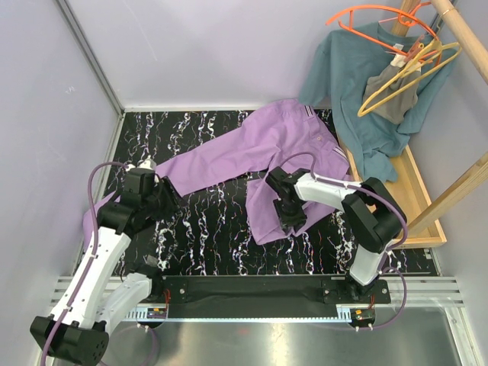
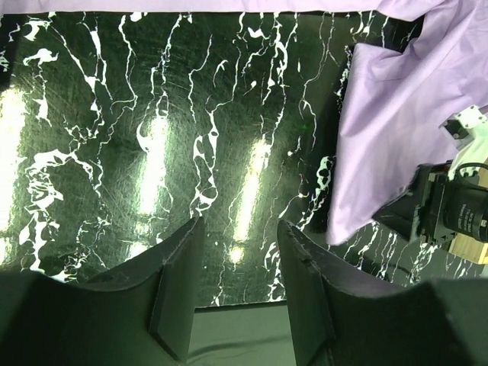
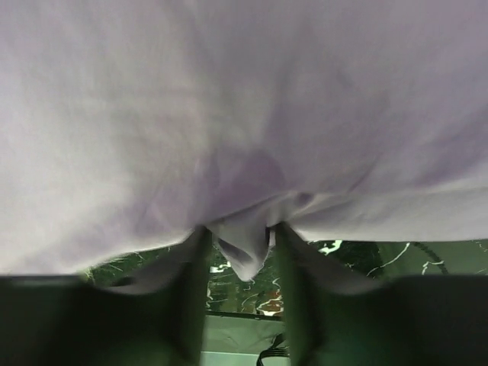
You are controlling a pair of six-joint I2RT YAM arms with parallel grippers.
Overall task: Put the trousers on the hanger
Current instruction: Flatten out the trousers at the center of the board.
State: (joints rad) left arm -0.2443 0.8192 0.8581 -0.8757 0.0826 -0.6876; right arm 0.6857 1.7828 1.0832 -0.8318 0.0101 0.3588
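The lilac trousers (image 1: 263, 149) lie spread on the black marble table (image 1: 206, 236), striped waistband at the far right, one leg running left, the other folded toward me. My right gripper (image 1: 292, 216) is pressed down on the folded leg. In the right wrist view its jaws (image 3: 240, 229) stand apart, with a fold of the trousers (image 3: 244, 114) bunched between them. My left gripper (image 1: 166, 200) is open and empty over bare marble (image 2: 240, 225), just below the long leg; the trousers (image 2: 404, 130) lie to its right. The yellow hanger (image 1: 408, 72) hangs on the rack at the far right.
A teal shirt (image 1: 358, 91) and a small grey garment (image 1: 393, 99) hang on the wooden rack (image 1: 457, 30), with an orange hanger (image 1: 377, 14) above. A wooden tray (image 1: 423, 206) borders the table's right side. White walls close the left and back.
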